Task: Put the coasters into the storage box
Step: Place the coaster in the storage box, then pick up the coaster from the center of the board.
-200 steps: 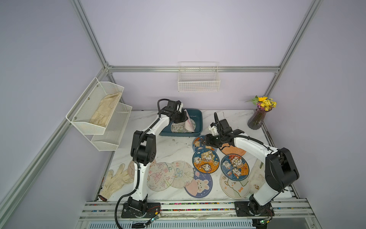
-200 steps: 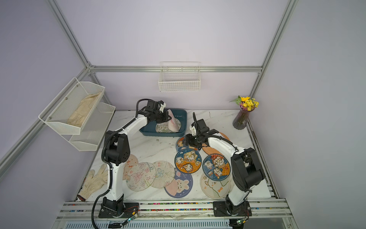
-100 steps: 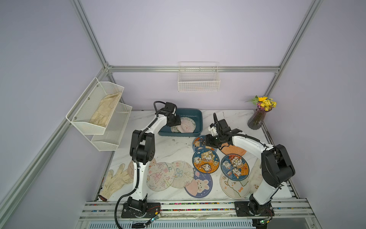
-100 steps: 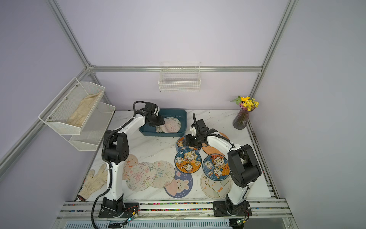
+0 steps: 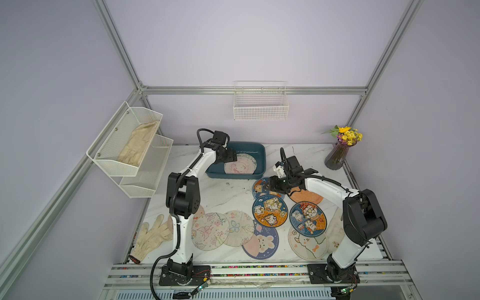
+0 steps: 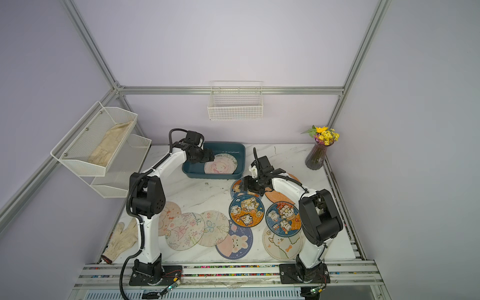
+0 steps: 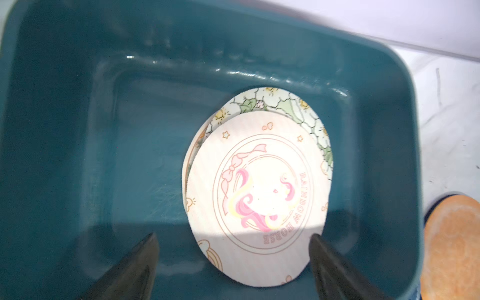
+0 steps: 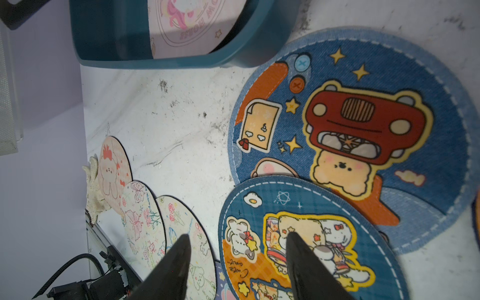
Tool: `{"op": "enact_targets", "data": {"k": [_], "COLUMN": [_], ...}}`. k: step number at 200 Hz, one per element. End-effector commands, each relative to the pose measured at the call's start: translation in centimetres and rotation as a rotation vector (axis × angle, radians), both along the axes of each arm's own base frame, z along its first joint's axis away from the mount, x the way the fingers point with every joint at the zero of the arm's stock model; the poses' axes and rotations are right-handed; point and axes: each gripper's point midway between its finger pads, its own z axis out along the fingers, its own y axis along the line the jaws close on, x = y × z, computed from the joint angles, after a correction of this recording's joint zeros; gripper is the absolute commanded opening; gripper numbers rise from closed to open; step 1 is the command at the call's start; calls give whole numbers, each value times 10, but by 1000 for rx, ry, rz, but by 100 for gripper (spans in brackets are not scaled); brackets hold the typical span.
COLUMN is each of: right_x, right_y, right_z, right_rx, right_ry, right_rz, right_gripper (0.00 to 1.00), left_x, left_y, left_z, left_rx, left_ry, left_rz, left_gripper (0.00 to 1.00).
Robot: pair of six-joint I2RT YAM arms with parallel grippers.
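Note:
The teal storage box (image 5: pixel 233 177) (image 6: pixel 241 155) stands at the back of the table. A pink horse coaster (image 7: pixel 259 197) (image 5: pixel 240 166) lies flat in it on a green floral coaster (image 7: pixel 285 104). My left gripper (image 7: pixel 233 237) (image 5: pixel 232 157) hangs open over the box's left part, holding nothing. My right gripper (image 8: pixel 237 236) (image 5: pixel 272 183) is open above the blue car-bear coaster (image 8: pixel 363 124) (image 5: pixel 262 188) and the blue-orange animal coaster (image 8: pixel 298 246) (image 5: pixel 270 211), which overlaps it. A plain orange coaster (image 5: pixel 309 197) lies under the right forearm.
Several more coasters lie overlapping along the table's front, among them a butterfly one (image 5: pixel 210 231) and a bunny one (image 5: pixel 261 242). A cream glove (image 5: pixel 153 237) lies front left. A vase (image 5: pixel 340 153) stands back right. Wire shelves (image 5: pixel 130 145) hang on the left.
My left gripper went from shut to open and drew back left; the pink coaster it held tilted over the box now lies flat inside. The right gripper hardly moved.

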Motion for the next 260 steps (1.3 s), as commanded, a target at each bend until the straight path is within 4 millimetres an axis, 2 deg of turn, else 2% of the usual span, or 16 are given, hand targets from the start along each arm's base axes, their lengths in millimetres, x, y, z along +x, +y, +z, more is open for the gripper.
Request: {"op": "enact_targets", "data": {"k": [1,33,60,105,142,168,210,260], "right_x": [-4,-10,-19,-41,-58,-67,-76,-76], "right_y": [-7,-17,-29,-48,-62,-70,-80,-82], "right_z": [2,-5,-13,-29,-41,-47,-59,-67], "right_rx": [-7,-16,-33,-88,-138,-169,-210,-235], "right_ry": [0,23,54,110,148,162,178,174], "right_rz": [8,-4,-9,-24,-37,-51,-63,-51], "right_gripper": [61,61,62,66,67,67,67,67], "left_x": [-25,-60,-96,-152,-187,-204,-226,-235], "left_y": [-26,-50,-74,-112,-139,-150,-155,-149], "left_z": [29,34,31,9,-15,-29,-55,-73], "left_rx": [-73,-153,-202,-276,-292,-285,-260,-223], "left_ry": [-46,-59,-63,6,85,125,185,211], "left_rz": [-71,-123,-184,-277,-348,-380,-405,-404], "left_gripper": [92,97,100,100,97,95,90,88]}}
